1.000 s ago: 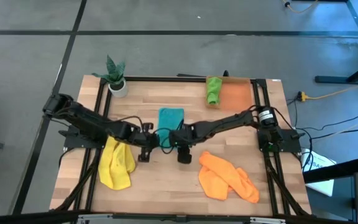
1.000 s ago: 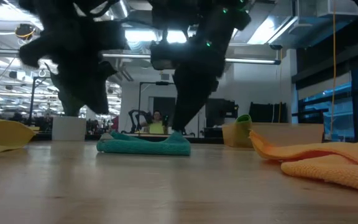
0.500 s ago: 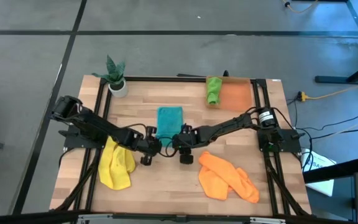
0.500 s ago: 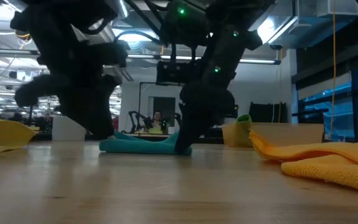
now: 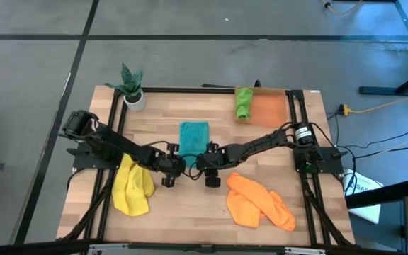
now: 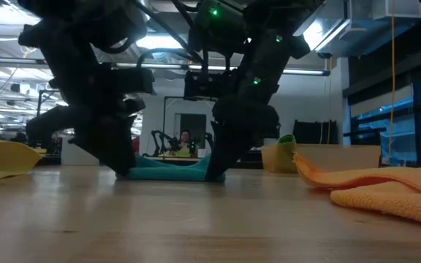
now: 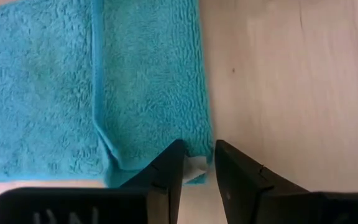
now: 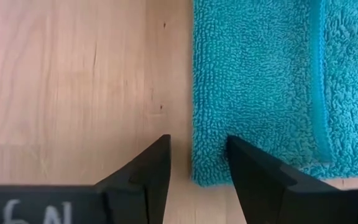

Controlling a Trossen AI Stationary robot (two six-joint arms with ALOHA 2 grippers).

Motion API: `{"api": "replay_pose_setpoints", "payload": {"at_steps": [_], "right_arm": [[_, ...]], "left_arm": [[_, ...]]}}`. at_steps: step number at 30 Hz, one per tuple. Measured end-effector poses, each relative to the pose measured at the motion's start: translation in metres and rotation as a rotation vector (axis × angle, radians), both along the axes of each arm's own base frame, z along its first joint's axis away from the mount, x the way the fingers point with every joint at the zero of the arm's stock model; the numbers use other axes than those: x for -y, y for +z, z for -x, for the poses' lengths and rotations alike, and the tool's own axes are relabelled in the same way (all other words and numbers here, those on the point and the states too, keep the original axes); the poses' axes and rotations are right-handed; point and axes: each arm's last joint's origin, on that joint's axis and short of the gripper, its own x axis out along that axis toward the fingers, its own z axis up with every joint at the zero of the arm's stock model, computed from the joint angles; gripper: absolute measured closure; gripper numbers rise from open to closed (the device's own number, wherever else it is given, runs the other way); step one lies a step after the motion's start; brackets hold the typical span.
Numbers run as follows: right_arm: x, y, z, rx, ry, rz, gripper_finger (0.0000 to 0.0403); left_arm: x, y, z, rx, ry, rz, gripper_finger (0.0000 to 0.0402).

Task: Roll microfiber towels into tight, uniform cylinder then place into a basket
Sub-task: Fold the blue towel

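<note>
A teal towel lies folded flat at the table's middle. My left gripper stands open at its near left corner; a small white tag shows between the fingers. My right gripper stands open at the near right corner, one finger over wood and one over cloth. In the low view both sets of fingertips reach down to the table at the towel's two ends. A green towel lies rolled at the left end of the orange basket. My left gripper comes slanting down from the table's left at the towel's near left corner; one finger stands over the cloth, and I cannot tell whether it touches. My right gripper straddles the towel's near edge near the corner; whether it touches, I cannot tell.
A yellow towel lies crumpled near the left, an orange towel near the right. A potted plant stands at the far left corner. Bare wood shows in front of the teal towel.
Both grippers have sunk to the table at the teal towel's near corners and tipped a little. The towel has stayed flat where it was.
</note>
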Motion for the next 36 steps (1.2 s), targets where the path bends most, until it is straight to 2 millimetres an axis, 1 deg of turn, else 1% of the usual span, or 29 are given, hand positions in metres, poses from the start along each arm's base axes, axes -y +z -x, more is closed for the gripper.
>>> {"api": "replay_pose_setpoints", "payload": {"at_steps": [6, 11, 13, 15, 17, 20, 22, 26, 29, 33, 36], "right_arm": [[0.000, 0.000, 0.000, 0.000, -0.003, -0.003, 0.0244], [0.000, 0.000, 0.000, 0.000, -0.002, -0.005, 0.0245], [0.000, 0.000, 0.000, 0.000, -0.005, -0.007, 0.0251], [0.000, 0.000, 0.000, 0.000, -0.005, -0.007, 0.0268], [-0.001, 0.000, 0.000, 0.000, -0.005, -0.007, 0.0296], [-0.001, 0.000, 0.000, 0.000, -0.016, -0.013, 0.0353], [-0.001, 0.000, 0.000, -0.002, -0.018, -0.031, 0.0387], [-0.002, 0.001, 0.000, -0.013, -0.014, -0.074, 0.0389], [-0.004, 0.005, -0.001, -0.026, -0.005, -0.115, 0.0396], [-0.006, 0.016, -0.005, -0.037, -0.002, -0.140, 0.0396], [-0.007, 0.026, -0.009, -0.044, -0.015, -0.156, 0.0398]], "left_arm": [[0.001, -0.011, -0.004, -0.009, 0.033, -0.004, 0.0319], [0.001, -0.012, -0.004, -0.001, 0.065, 0.013, 0.0319], [0.001, -0.012, -0.004, 0.002, 0.078, 0.020, 0.0323], [0.001, -0.012, -0.004, 0.002, 0.080, 0.023, 0.0336], [0.001, -0.013, -0.004, 0.002, 0.081, 0.027, 0.0358], [0.001, -0.013, -0.004, 0.008, 0.114, 0.043, 0.0391], [0.001, -0.013, -0.004, 0.016, 0.140, 0.052, 0.0396], [0.002, -0.008, -0.005, 0.015, 0.159, 0.073, 0.0400], [0.004, 0.000, -0.005, -0.016, 0.145, 0.121, 0.0401], [0.007, 0.011, -0.007, -0.066, 0.102, 0.235, 0.0401], [0.007, 0.016, -0.007, -0.100, 0.127, 0.315, 0.0401]]}}
